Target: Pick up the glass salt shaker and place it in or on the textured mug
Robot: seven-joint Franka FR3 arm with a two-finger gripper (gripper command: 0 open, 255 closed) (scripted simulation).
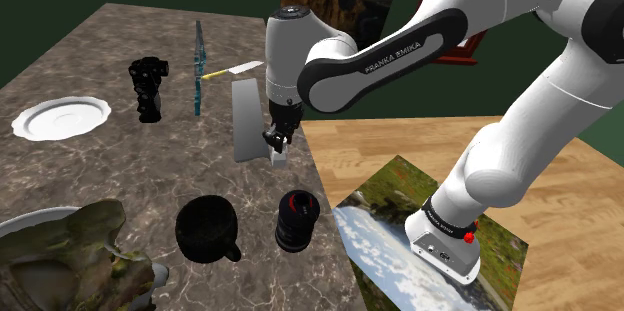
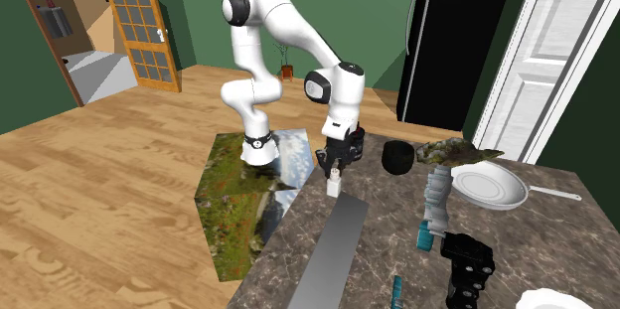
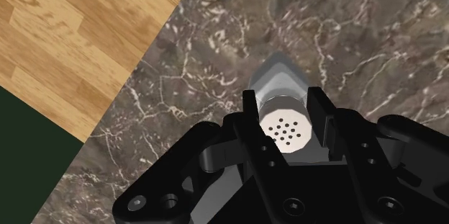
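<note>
The salt shaker (image 3: 288,130), a small pale upright cylinder with a perforated top, sits between my black fingers (image 3: 250,107). My gripper (image 3: 284,101) is shut on it, one pad on each side. In the shoulder view the gripper (image 1: 277,142) points straight down over the shaker (image 1: 279,157), low at the marble counter near its edge. The black textured mug (image 1: 207,227) with a handle stands nearer the camera, apart from the gripper. In the second exterior view the shaker (image 2: 335,184) hangs under the gripper (image 2: 334,167), and the mug (image 2: 397,156) is beyond it.
A black ribbed cup (image 1: 296,221) stands beside the mug. A grey slab (image 1: 245,119) lies just past the shaker. Farther off are a knife (image 1: 232,70), a thin teal bottle (image 1: 198,69), a black figure (image 1: 147,89), a white plate (image 1: 62,117) and a rocky object (image 1: 70,259). The counter edge (image 1: 325,184) is close.
</note>
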